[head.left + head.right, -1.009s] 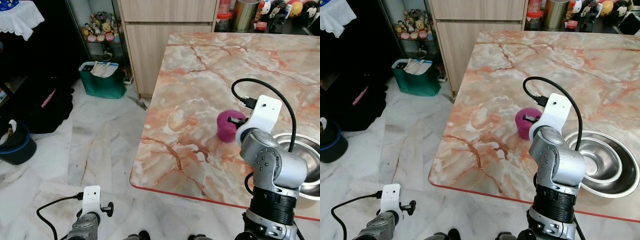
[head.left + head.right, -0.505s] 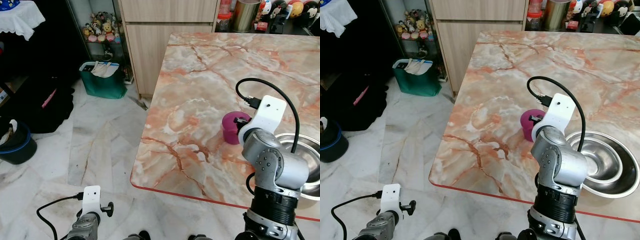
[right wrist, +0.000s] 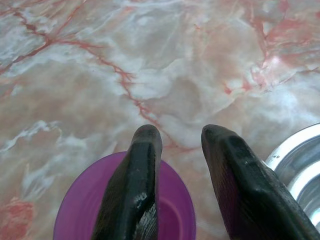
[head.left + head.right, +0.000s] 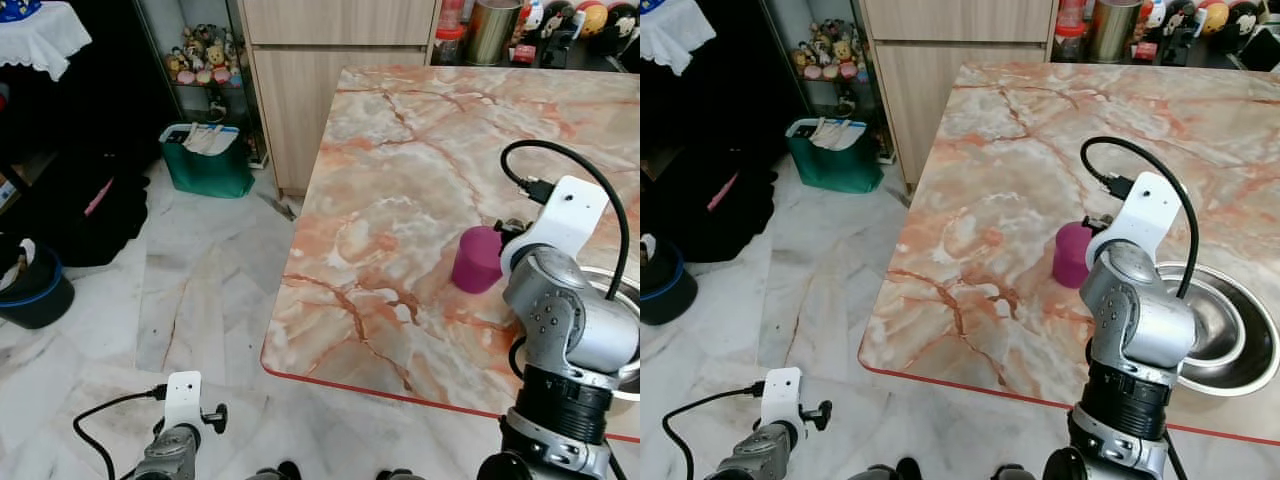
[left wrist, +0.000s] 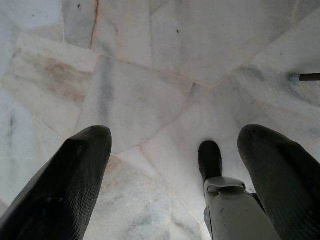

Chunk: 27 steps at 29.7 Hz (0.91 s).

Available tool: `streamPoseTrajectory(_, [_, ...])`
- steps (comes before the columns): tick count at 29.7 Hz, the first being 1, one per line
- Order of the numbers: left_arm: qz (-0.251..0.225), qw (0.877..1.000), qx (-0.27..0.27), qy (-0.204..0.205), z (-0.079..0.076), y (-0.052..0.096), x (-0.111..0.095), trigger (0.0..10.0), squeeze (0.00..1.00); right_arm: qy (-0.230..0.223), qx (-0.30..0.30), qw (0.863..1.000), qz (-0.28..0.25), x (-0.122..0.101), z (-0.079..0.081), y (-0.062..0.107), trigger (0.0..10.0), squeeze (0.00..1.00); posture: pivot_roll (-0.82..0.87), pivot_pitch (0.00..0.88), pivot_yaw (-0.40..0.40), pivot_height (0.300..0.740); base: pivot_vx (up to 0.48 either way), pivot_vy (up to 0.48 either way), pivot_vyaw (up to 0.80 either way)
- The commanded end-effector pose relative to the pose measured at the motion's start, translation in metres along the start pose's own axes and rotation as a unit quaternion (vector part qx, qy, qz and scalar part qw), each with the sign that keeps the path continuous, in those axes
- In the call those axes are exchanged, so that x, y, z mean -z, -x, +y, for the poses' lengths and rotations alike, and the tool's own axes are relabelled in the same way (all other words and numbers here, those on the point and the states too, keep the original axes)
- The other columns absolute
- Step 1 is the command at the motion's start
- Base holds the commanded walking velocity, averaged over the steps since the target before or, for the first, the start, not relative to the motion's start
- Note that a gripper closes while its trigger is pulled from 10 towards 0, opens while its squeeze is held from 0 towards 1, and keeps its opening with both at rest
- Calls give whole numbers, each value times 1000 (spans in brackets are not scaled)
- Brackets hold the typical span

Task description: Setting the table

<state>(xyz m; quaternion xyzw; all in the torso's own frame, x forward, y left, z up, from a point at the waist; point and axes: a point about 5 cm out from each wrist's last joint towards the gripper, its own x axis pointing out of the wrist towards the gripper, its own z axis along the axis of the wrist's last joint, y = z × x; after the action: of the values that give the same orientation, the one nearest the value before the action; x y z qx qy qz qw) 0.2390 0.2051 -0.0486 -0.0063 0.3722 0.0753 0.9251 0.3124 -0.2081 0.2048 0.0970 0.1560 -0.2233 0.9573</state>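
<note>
The right gripper [image 3: 175, 137] is empty just above the purple cup, its fingers [image 3: 135, 185] parted, one finger passing over the cup.

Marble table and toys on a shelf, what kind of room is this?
Probably a home dining area: a marble table with a purple cup and steel bowls, and a shelf of small toys.

Right arm raised and bent at the elbow, at 4 o'clock in the head views, wrist angled forward. Right gripper [image 3: 177, 150]: fingers narrowly parted, one above the purple cup [image 3: 80, 210], one outside its rim. Left arm hangs low at 7 o'clock; left gripper [image 5: 175, 165] fingers spread wide.
</note>
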Motion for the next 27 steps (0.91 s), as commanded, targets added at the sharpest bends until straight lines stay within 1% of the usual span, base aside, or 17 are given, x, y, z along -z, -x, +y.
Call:
streamPoseTrajectory(1, [16,1000,-2,-8,4,1,7,10000,0,2,-2,1000,-12,-5,2,1,10000,0,-127,152,51,740,0,0,0])
streamPoseTrajectory(3, [16,1000,-3,-8,4,1,7,10000,0,7,-1,1000,-25,-7,2,1,10000,0,-127,152,52,740,0,0,0])
streamPoseTrajectory(5, [14,1000,-8,-7,5,1,7,10000,0,9,-13,997,-75,-15,5,3,10000,0,-128,153,53,740,0,0,0])
streamPoseTrajectory(6, [14,1000,-11,-6,6,1,7,10000,0,19,-25,991,-132,-24,8,6,10000,0,-128,153,53,740,0,0,0])
streamPoseTrajectory(8, [15,1000,-12,-6,6,1,7,10000,0,27,-38,984,-175,-29,10,10,10000,0,-121,152,58,740,0,0,0])
streamPoseTrajectory(9, [14,1000,-15,-7,7,2,7,10000,0,47,-59,973,-216,-33,15,16,10000,0,-119,154,59,740,0,0,0])
streamPoseTrajectory(10, [12,1000,-18,-5,8,2,7,10000,0,67,-71,966,-240,-34,19,21,10000,0,-120,155,60,740,0,0,0])
streamPoseTrajectory(11, [12,1000,-18,-5,8,2,7,10000,0,67,-71,966,-240,-34,19,21,10000,0,-120,155,60,740,0,0,0])
streamPoseTrajectory(12, [11,1000,-20,-3,9,2,7,10000,0,76,-80,961,-254,-35,21,24,10000,0,-124,156,60,740,0,0,0])
streamPoseTrajectory(15, [13,1000,-23,-5,10,2,8,10000,0,91,-95,954,-270,-33,25,27,10000,0,-127,155,61,740,0,0,0])
streamPoseTrajectory(17, [12,1000,-26,-7,11,2,8,10000,0,101,-104,949,-280,-25,25,29,10000,0,-120,156,64,740,0,0,0])
streamPoseTrajectory(18, [9,999,-30,-8,12,2,7,10000,0,110,-121,942,-293,-17,25,31,10000,0,-120,157,65,740,0,0,0])
streamPoseTrajectory(20, [7,999,-31,-9,13,2,7,10000,0,125,-131,934,-307,-12,26,32,10000,0,-122,157,67,740,0,0,0])
streamPoseTrajectory(21, [6,999,-32,-10,14,2,6,10000,0,136,-142,928,-317,-8,26,33,10000,0,-123,158,69,740,0,0,0])
streamPoseTrajectory(24, [4,999,-32,-7,15,2,5,10000,0,136,-160,922,-324,-4,29,34,10000,0,-120,160,72,740,0,0,0])
streamPoseTrajectory(27, [4,999,-32,-3,15,2,5,10000,0,133,-170,921,-325,-1,31,34,10000,0,-120,161,73,740,0,0,0])
